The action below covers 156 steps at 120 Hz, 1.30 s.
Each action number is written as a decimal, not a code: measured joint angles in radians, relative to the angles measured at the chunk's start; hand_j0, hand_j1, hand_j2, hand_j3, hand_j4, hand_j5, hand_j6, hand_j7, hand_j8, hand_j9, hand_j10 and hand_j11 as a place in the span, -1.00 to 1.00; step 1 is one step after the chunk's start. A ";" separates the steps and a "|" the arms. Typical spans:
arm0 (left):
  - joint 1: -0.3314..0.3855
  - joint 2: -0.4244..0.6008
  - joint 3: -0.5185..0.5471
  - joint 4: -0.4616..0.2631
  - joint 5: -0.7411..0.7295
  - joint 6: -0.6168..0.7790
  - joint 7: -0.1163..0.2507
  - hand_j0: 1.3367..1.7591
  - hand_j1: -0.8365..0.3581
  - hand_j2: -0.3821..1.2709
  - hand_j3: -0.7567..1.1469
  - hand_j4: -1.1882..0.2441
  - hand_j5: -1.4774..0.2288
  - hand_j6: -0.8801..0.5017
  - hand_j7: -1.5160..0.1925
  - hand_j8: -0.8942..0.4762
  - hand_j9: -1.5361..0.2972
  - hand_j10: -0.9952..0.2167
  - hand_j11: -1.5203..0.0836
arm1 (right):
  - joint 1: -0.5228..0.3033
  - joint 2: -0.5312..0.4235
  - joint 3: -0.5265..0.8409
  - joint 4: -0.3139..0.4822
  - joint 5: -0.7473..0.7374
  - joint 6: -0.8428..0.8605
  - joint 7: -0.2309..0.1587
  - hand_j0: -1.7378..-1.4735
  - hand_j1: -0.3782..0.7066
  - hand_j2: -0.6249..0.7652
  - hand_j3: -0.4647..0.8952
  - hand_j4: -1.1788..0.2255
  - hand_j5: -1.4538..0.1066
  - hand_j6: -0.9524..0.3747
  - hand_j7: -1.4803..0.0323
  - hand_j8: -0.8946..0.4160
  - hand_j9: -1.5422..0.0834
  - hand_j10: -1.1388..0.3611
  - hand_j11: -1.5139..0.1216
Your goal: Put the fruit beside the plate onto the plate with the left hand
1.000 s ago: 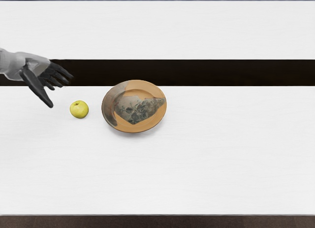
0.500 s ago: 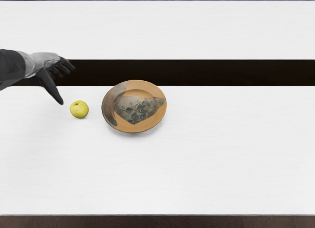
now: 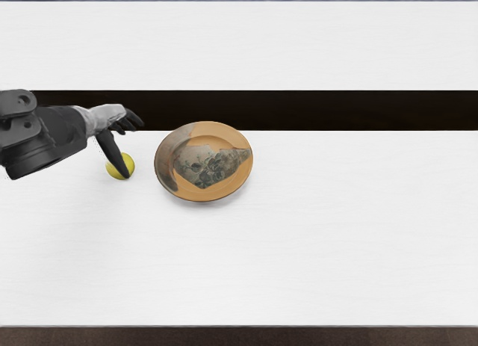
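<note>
Head view: a white table point(image 3: 321, 234) seen from above at a slant, with a second white surface point(image 3: 246, 47) beyond a dark gap point(image 3: 336, 110).
Left arm: it enters from the picture's left edge, with a dark forearm and a grey wrist, above the near table's far left part.
Left hand point(image 3: 112, 131): the fingers are apart and loose, clamped on nothing. One long dark digit point(image 3: 110, 149) points down across the fruit. The other fingers point(image 3: 130, 122) bunch at the edge of the gap.
Apple point(image 3: 129, 163): yellow-green, on the table just left of the plate and not on it, partly covered by the digit.
Contact: cannot tell whether the digit touches the apple.
Plate point(image 3: 237, 178): round, orange-brown with a grey pattern, flat on the table, nothing on it.
</note>
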 joint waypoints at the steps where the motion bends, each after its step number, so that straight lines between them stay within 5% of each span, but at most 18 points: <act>1: 0.000 -0.004 0.001 0.000 0.000 0.003 0.000 0.52 0.49 -0.48 -0.20 0.31 0.36 -0.09 0.40 -0.06 0.33 0.23 0.50 | 0.000 0.000 0.000 0.000 0.000 0.000 0.000 -0.40 -0.87 -0.11 -0.32 0.63 0.81 0.38 0.90 0.31 0.84 0.47 0.80; 156: 0.005 -0.101 0.146 0.081 -0.015 0.050 0.000 0.52 0.38 -0.46 -0.20 0.24 0.27 -0.17 0.32 -0.14 0.25 0.14 0.41 | 0.005 0.000 0.000 0.000 0.000 0.000 0.001 -0.40 -0.87 -0.11 -0.32 0.63 0.81 0.38 0.90 0.31 0.84 0.47 0.80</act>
